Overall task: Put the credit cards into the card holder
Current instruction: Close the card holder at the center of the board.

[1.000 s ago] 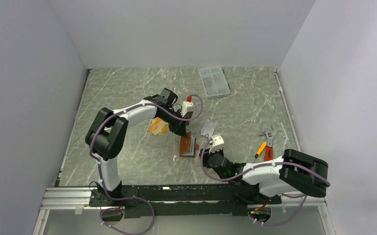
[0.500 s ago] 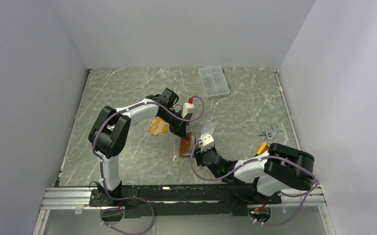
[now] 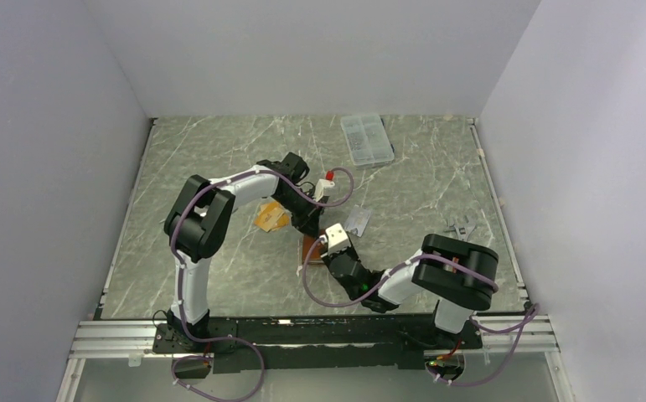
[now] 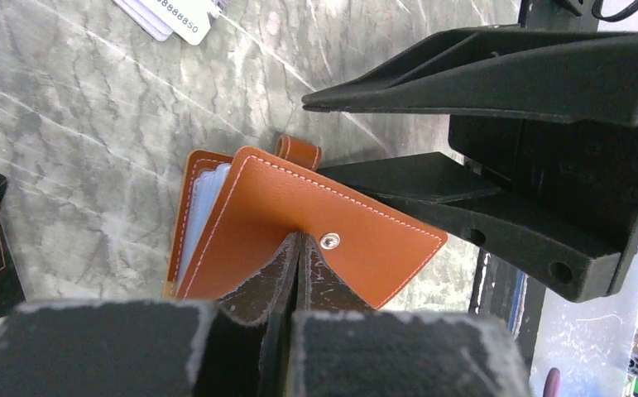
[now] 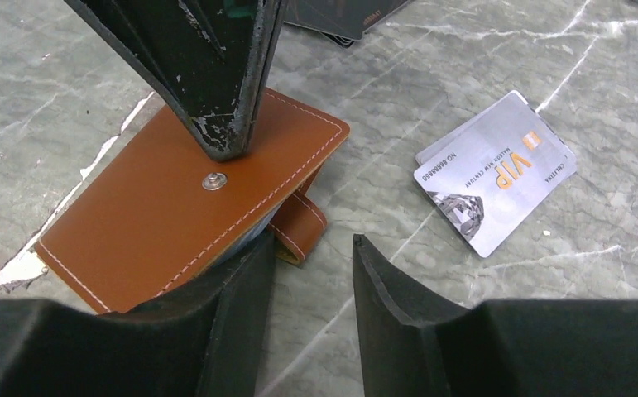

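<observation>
**Top view.** The holder (image 3: pixel 307 248) stands half open at mid-table (image 3: pixel 219 151), mostly hidden under both arms. The left gripper (image 3: pixel 309 226) comes at it from behind and the right gripper (image 3: pixel 333 239) from the near side. The silver cards (image 3: pixel 357 221) lie flat just right of it and the tan card (image 3: pixel 271 218) just left. A clear box (image 3: pixel 367 138) sits well apart at the back.

**Left wrist.** The left gripper is shut, its tips pressing on the holder's cover (image 4: pixel 315 215), right at the snap stud (image 4: pixel 329 241). Pale blue pockets (image 4: pixel 202 211) show behind the lifted cover. The right gripper's fingers reach in alongside the cover's far edge.

**Right wrist.** The right gripper's jaws stand moderately apart and hold nothing. The tab (image 5: pixel 299 225) lies just beyond the gap, and one finger is against the holder's lower edge. The black card (image 5: pixel 340 16) lies at the top edge, its print too small to read.

**Handling (judgement).**
- The holder is light, soft leather. It flexes and hinges, so it needs bracing while a card goes in.
- The cards are light, thin, stiff and slick, and lie flat on the table. They are best taken by an overhanging edge, where the two silver cards sit offset.

**Writing.** The top silver card reads "VIP" and "NO 88888850". The finer print is illegible.
</observation>
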Tool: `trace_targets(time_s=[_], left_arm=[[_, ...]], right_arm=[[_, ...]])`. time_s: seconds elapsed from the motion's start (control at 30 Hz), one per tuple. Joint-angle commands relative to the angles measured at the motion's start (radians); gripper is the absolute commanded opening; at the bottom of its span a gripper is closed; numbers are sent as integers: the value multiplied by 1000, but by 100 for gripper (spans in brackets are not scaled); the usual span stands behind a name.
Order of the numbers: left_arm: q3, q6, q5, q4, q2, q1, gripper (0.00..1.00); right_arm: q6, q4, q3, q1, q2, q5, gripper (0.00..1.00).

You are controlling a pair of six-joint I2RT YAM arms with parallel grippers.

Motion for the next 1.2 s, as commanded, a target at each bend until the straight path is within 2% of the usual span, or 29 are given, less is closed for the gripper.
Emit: trace_targets(time_s=[0.0,0.1,0.2,0.3,0.37,0.5,0.7,0.83,1.03,1.17], left_arm=[[36,60,46,-57,-2,-1,3],[31,70,49,-67,-4,-1,2],[19,77,51,-78,-7,-1,2],[-11,80,43,-65,-24,-1,1],[-26,81,40,-61,-36,-2,1],[-45,83,33,-56,-45,-3,1],[-61,91,-12,-39,-50,-22,0],[-70,75,-52,-7,-59,-36,0],[-59,50,-63,4,-49,-40,0],[-69,29,-86,27,-59,-40,0]], right_arm=[[4,46,27,8,41,45,39],[90,57,13,8,33,99,24],[254,35,1,7,9,153,7],[450,-20,-15,4,-12,204,0],[591,-120,-11,3,-25,222,0],[786,-208,-24,-11,-30,209,0],[956,-136,-123,-80,-84,110,0],[980,-56,-200,-137,-156,3,2],[808,-56,-196,-146,-242,-76,13],[775,-44,-217,-148,-322,-115,21]])
